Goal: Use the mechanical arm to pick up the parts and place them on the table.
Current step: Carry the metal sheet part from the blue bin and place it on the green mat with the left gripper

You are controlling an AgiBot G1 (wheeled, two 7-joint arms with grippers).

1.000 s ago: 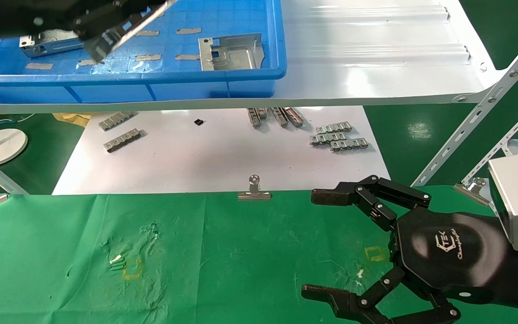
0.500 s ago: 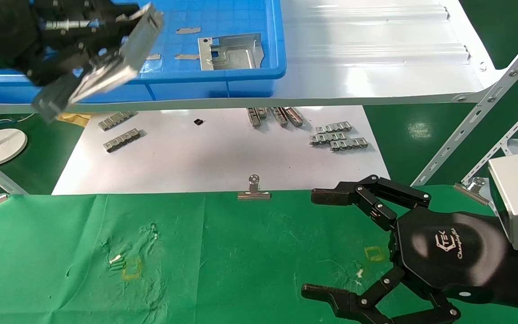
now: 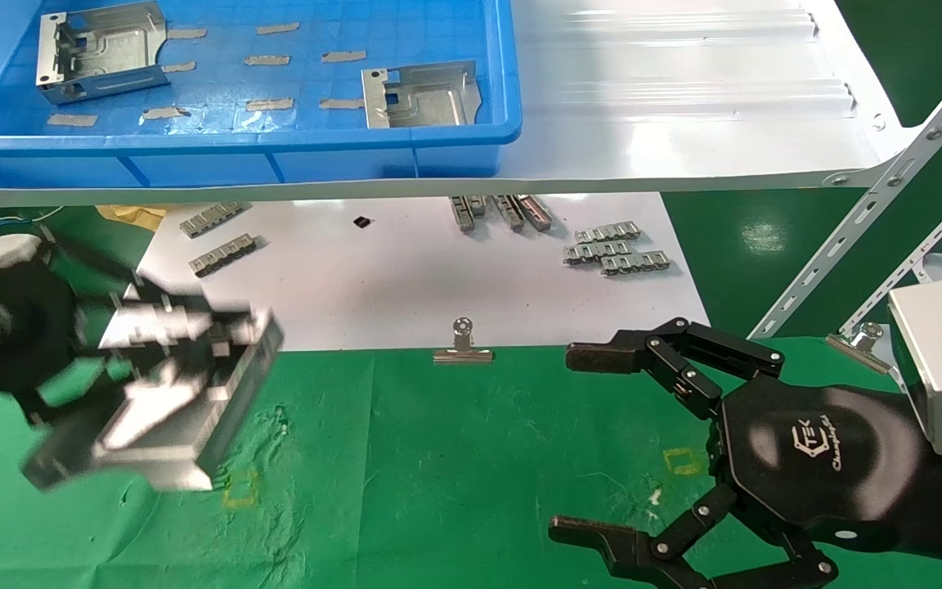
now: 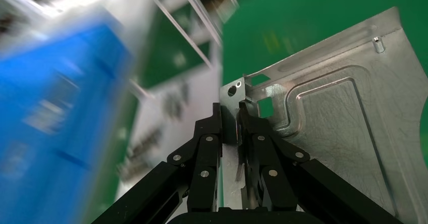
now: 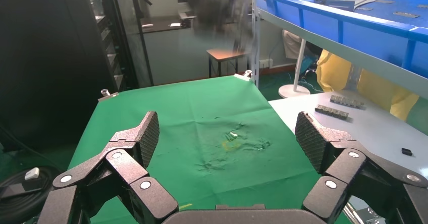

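My left gripper (image 3: 213, 348) is shut on a silver bracket (image 3: 164, 413) and holds it tilted above the left part of the green table (image 3: 455, 466), close to a yellow square outline (image 3: 239, 489). In the left wrist view the fingertips (image 4: 229, 114) pinch the bracket's (image 4: 343, 128) folded edge. Two more brackets (image 3: 103, 51) (image 3: 420, 96) lie in the blue bin (image 3: 275, 137) on the shelf. My right gripper (image 3: 581, 446) is open and empty over the table's right side; in its own view it (image 5: 229, 138) faces the cloth (image 5: 202, 118).
The glossy white shelf (image 3: 684, 98) carries the bin. Below it a white sheet (image 3: 405, 278) holds grey ribbed strips (image 3: 614, 249). A binder clip (image 3: 461, 350) pins the cloth's far edge. A slanted white shelf brace (image 3: 872, 196) stands at the right.
My left gripper has swung down from over the blue bin to well above the green cloth at the left, carrying the bracket. The right arm has not moved.
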